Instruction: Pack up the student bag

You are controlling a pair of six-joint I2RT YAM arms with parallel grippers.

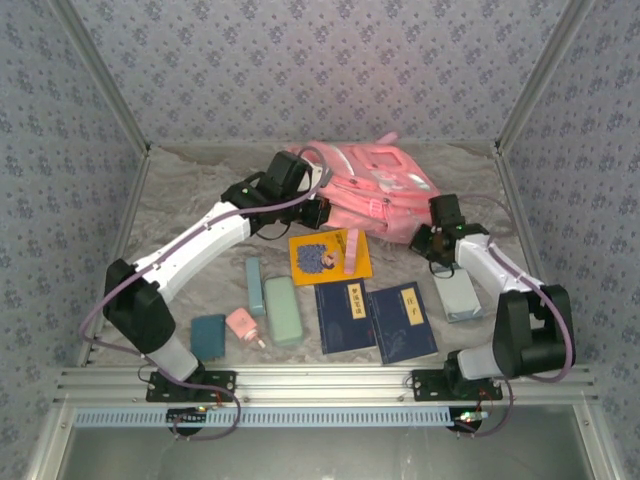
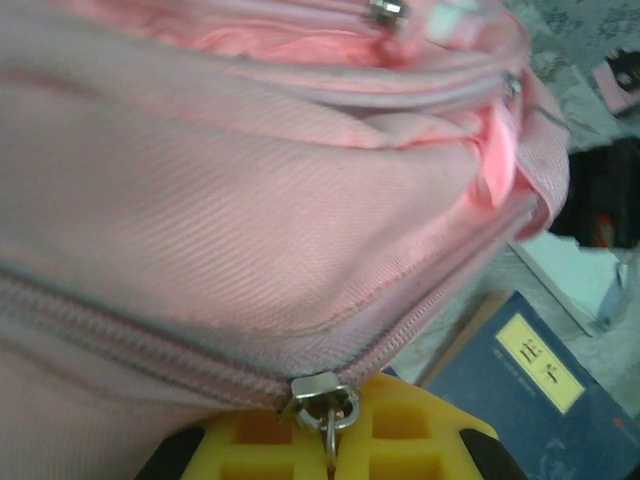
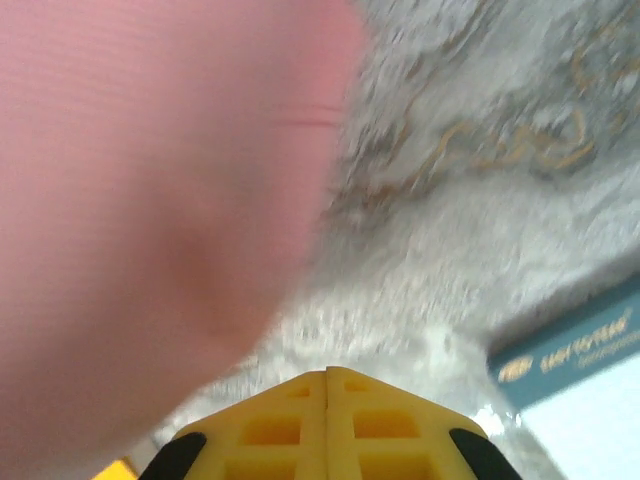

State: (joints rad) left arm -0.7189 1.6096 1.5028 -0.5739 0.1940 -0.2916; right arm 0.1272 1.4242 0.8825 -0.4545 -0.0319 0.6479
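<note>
Near edge, left to right: teal box (image 1: 208,335), small pink item (image 1: 243,323), green case (image 1: 283,308), dark blue book (image 1: 343,315), second dark blue book (image 1: 403,320), pale box (image 1: 457,295) beside my right arm. Farther back, yellow book (image 1: 328,257). My right gripper (image 3: 327,378): fingers pressed together, at the bag's right side. My left gripper (image 2: 335,420): clamped on the zipper pull (image 2: 322,400), bag's left side. Student bag (image 1: 385,190) lies far centre on the table (image 1: 180,200)

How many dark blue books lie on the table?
2. One dark blue book lies just below the yellow book in the top view; the second dark blue book lies beside it, on its right. Others may be hidden under the student bag.
</note>
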